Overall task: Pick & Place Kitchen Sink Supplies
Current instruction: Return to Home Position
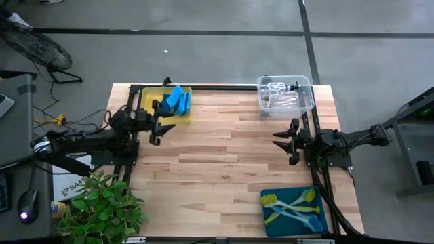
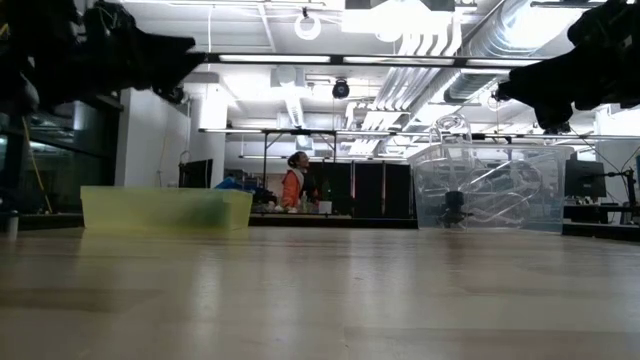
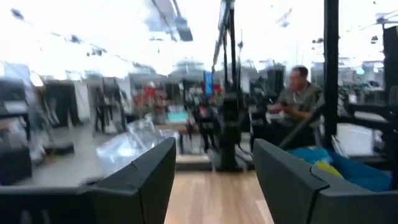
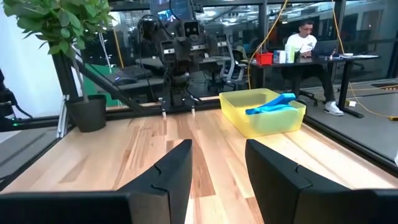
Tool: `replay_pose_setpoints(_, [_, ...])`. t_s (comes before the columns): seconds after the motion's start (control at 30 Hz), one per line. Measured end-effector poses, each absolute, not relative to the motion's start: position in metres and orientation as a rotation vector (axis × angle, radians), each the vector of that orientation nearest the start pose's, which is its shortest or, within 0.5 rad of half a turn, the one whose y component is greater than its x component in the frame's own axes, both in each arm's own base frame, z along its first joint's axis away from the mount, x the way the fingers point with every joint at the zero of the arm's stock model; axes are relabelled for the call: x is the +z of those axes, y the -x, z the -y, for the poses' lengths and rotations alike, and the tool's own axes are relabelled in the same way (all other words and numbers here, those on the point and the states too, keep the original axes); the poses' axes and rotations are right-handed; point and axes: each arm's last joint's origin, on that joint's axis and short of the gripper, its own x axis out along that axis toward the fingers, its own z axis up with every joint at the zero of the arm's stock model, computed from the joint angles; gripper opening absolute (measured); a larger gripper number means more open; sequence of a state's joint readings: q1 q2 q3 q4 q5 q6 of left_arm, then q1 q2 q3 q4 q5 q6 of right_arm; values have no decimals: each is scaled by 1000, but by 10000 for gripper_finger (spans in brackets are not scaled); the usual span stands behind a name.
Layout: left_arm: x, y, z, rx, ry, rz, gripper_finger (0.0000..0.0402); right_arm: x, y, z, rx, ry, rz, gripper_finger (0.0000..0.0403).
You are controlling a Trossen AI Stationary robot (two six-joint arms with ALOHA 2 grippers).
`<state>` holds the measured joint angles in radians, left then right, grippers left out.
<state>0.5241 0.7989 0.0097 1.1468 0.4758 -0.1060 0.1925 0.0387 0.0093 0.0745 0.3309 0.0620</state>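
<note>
Brushes (image 1: 291, 203) come first, at the table's near right corner: blue and yellow-green dish brushes lying crossed in the blue bin (image 1: 308, 225). Level with them, off the near left corner, stands a leafy plant (image 1: 102, 207).

Midway back, the two arms face each other across the wooden table (image 1: 224, 169). The left gripper (image 1: 163, 124) hangs above the left side, just in front of the yellow bin (image 1: 163, 90). Its fingers (image 3: 149, 180) are spread, with only air between them. The right gripper (image 1: 283, 140) hangs above the right side, in front of the clear bin (image 1: 308, 102). Its fingers (image 4: 174, 174) are spread likewise and grip no object (the low view shows both arms raised well off the boards).

At the far left, the yellow bin holds the blue sponges (image 1: 178, 100), piled and leaning. At the far right, the clear bin holds the clear bottles (image 1: 279, 95), one black top pointing rightward; how many there are I cannot tell.

Beyond the table, a person in orange (image 2: 294, 180) shows deep in the room.
</note>
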Motion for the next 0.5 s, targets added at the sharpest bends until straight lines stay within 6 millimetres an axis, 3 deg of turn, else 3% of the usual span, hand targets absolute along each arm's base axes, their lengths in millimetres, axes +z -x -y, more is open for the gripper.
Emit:
replay_pose_setpoints(0.13, [204, -118, -56, 52, -99, 394, 209, 171, -98, -10, -136, -93, 50, 142])
replay_pose_setpoints(0.5, [219, -97, -41, -192, -3, 456, 209, 171, -98, -10, -135, -135, 54, 142])
